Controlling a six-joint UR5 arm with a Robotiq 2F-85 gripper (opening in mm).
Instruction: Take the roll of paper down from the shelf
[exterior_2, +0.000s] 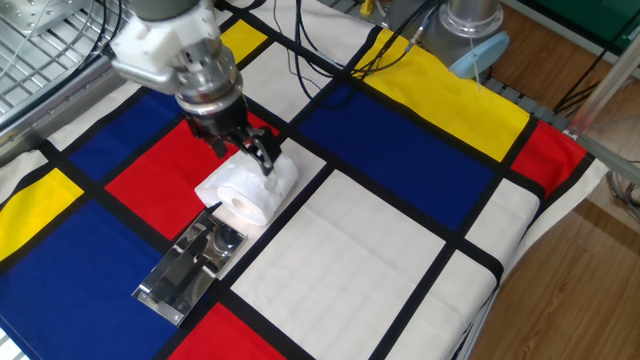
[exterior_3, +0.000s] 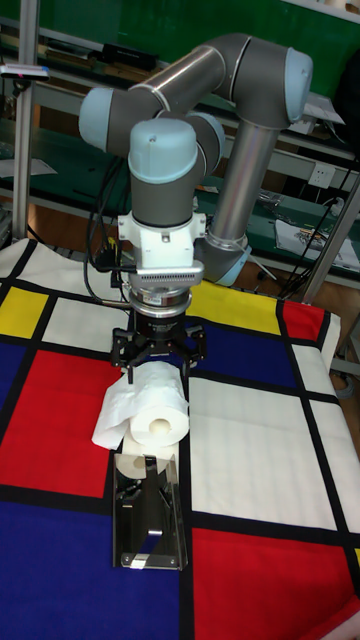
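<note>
The roll of paper (exterior_2: 246, 193) lies on the colour-block tablecloth (exterior_2: 380, 250) beside the silver shelf (exterior_2: 185, 268). The gripper (exterior_2: 243, 150) hovers just above it, fingers spread wide.

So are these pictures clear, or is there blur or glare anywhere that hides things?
Fixed view: the arm's white wrist is slightly motion-blurred, while the white embossed roll of paper and the shiny silver metal shelf, which shows bright reflections, look sharp. Tall fixed view: light is even, the black two-finger gripper is sharp, and the shelf mirrors the white roll.
</note>
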